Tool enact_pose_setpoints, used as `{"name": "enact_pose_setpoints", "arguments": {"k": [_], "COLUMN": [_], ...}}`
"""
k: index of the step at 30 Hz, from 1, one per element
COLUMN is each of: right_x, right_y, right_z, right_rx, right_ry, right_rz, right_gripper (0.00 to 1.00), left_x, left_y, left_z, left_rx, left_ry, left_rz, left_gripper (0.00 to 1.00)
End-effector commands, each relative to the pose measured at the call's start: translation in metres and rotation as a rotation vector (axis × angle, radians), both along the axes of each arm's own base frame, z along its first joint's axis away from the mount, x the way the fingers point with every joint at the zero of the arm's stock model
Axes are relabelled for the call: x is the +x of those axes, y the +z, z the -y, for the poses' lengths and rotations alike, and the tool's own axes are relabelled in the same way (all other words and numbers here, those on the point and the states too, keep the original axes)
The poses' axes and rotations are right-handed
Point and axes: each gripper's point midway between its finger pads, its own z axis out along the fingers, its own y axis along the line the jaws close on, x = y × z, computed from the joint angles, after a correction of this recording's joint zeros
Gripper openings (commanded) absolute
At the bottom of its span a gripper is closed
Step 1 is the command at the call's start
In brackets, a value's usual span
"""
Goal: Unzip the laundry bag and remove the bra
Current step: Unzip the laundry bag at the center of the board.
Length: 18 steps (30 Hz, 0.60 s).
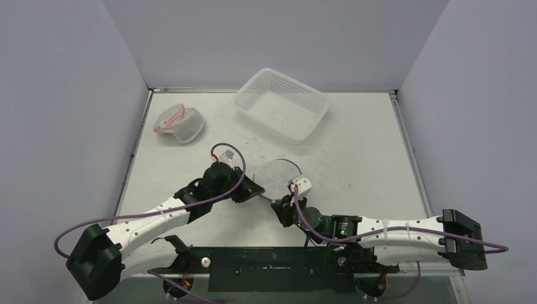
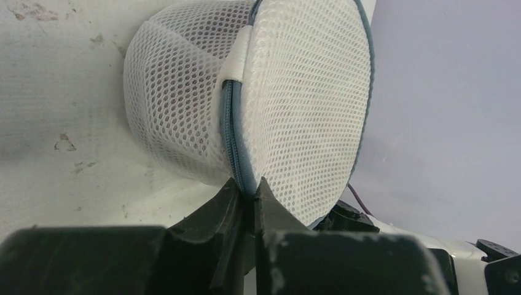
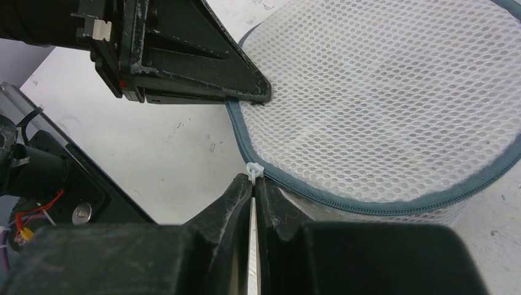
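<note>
Scuffed tabletop (image 1: 354, 164); zipped white mesh laundry bag (image 1: 278, 174), both jaws clamped on its zipper (image 2: 231, 129).

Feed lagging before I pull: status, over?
Left gripper shut on zipper seam of laundry bag. Right gripper shut on white pull tie. Bag zipped. Basket far back, nothing blocking.

No readable text, label, brand or number anywhere: not on the mesh laundry bag (image 1: 278, 176), the far basket (image 1: 282, 104) or the desk (image 1: 354, 158).
</note>
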Motion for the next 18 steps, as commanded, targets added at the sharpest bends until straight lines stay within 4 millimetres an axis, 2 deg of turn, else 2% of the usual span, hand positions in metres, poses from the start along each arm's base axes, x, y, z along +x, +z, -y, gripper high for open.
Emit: {"name": "enact_pose_setpoints", "arguments": {"k": [1,9,18], "right_x": [0.006,0.011,0.016], "right_y": [0.013,0.008,0.011], "right_z": [0.012,0.04,0.061], "right_rx": [0.035,0.001,-0.027], "right_ry": [-0.064,-0.146,-0.211], "right_rz": [0.013,0.01,0.025], "right_gripper": [0.05,0.05,0.05], "left_x": [0.015,0.015,0.017], "left_y": [0.025,0.024,0.031], "left_z": [0.005,0.005,0.015], "left_rx": [-0.011,0.021,0.054], "left_ry": [0.009,-0.013,-0.097], "left_rz": [0.093,0.103,0.138], "left_gripper": [0.0,0.0,0.0]}}
